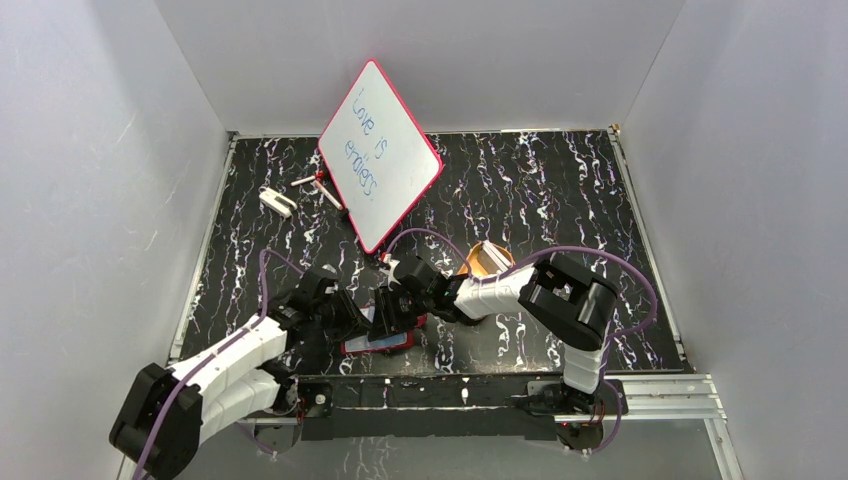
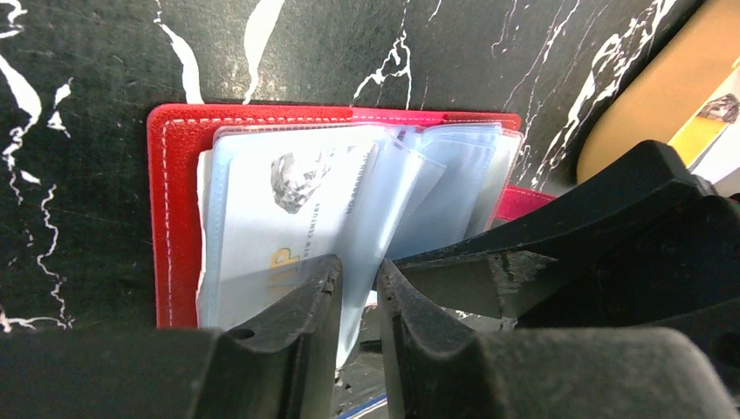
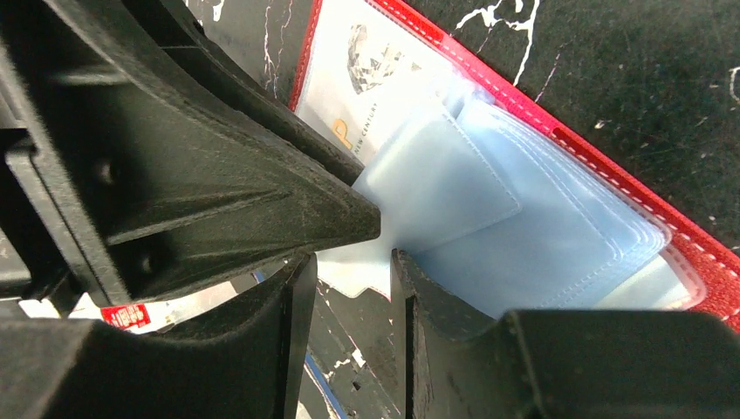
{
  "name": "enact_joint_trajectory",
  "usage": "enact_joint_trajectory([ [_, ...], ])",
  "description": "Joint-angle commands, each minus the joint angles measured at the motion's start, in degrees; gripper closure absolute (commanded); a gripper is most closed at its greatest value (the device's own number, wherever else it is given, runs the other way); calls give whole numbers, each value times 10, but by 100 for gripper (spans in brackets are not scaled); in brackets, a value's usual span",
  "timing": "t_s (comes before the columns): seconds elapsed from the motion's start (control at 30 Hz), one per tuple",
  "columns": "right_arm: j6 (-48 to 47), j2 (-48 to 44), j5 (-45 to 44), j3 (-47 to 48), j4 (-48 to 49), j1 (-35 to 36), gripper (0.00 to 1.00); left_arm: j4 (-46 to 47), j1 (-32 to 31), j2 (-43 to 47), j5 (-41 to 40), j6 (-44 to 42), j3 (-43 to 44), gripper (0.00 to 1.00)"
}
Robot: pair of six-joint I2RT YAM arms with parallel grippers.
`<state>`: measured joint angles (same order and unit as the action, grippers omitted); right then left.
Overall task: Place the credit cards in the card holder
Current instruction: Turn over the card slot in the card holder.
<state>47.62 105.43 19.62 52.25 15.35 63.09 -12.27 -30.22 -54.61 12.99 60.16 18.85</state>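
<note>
The red card holder [image 1: 384, 343] [image 2: 174, 218] [image 3: 611, 188] lies open on the black table near the front edge, its bluish clear sleeves [image 2: 454, 175] [image 3: 524, 236] fanned out. A pale credit card [image 2: 279, 209] [image 3: 349, 78] with a diamond print sits inside the left sleeve. My left gripper [image 1: 362, 318] [image 2: 358, 266] stands over the holder, its jaws a narrow gap apart with one lifted sleeve between them. My right gripper [image 1: 402, 303] [image 3: 351, 257] faces it from the right, open, with a sleeve corner in its gap and one finger [image 2: 524, 262] resting on the sleeves. More cards [image 1: 490, 255] lie in the tray.
An orange-tan tray [image 1: 476, 264] [image 2: 663, 96] sits just right of the holder, behind the right gripper. A red-framed whiteboard [image 1: 380, 155] leans at the back, with a marker [image 1: 320, 185] and a small white eraser [image 1: 277, 201] beside it. Grey walls close in both sides.
</note>
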Motion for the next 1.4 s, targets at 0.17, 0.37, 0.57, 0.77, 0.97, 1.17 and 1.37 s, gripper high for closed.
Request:
enact_joint_trajectory([
  [0.17,-16,8,-11,12,10,-3,55,4,-3,-48,33,-42,-2,97],
  [0.37,-15,-21,-6,5,9,-3,54,18,-3,-38,24,-31,-13,100],
  [0.57,7,-91,-52,-32,-2,-11,51,26,-3,-24,22,-8,-29,100],
  [0.77,19,-75,-46,-31,-2,-16,51,28,-3,-6,17,9,-39,100],
  [0.97,33,-54,-55,-29,-10,-15,51,9,-3,7,5,12,-33,100],
  [1.17,38,-36,-60,-23,-9,-16,52,-4,-3,21,-2,14,-28,100],
  [1.37,62,-37,-81,-51,-3,-22,56,-24,-3,29,-11,12,-16,100],
])
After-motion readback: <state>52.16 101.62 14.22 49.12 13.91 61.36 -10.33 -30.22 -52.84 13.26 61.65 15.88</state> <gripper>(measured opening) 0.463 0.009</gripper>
